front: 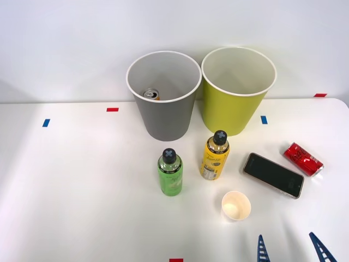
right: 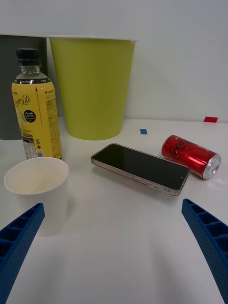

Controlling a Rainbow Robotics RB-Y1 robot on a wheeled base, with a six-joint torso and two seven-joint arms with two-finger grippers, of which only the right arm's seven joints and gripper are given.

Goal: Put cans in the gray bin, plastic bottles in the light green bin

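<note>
Right gripper [front: 292, 248] low over the near table edge, blue ribbed fingers [right: 19, 242] spread wide apart, nothing between them. Landmark for all positions: phone [front: 273, 174], lying flat and dark-screened on the white table [front: 82, 185].

Red can [front: 303, 159] on its side just right of the phone, slightly farther back, silver end toward the near right; apart from the phone by a narrow gap. Ahead of the gripper and toward its right finger, untouched.

Paper cup [front: 236, 206] upright, nearer than the phone and to its left; closest object to the gripper, just ahead of its left finger.

Yellow bottle [front: 215, 156] upright, black cap on, left of the phone. Green bottle [front: 170, 172] upright, farther left again, well apart from the phone.

Light green bin [front: 234, 93] upright behind the phone and slightly left, beyond the yellow bottle. Gray bin [front: 163, 95] upright beside it on the left, rims nearly touching; top of an orange-yellow can [front: 151, 94] visible inside, against the left wall.

Both bottles and the red can on the table, outside the bins.
</note>
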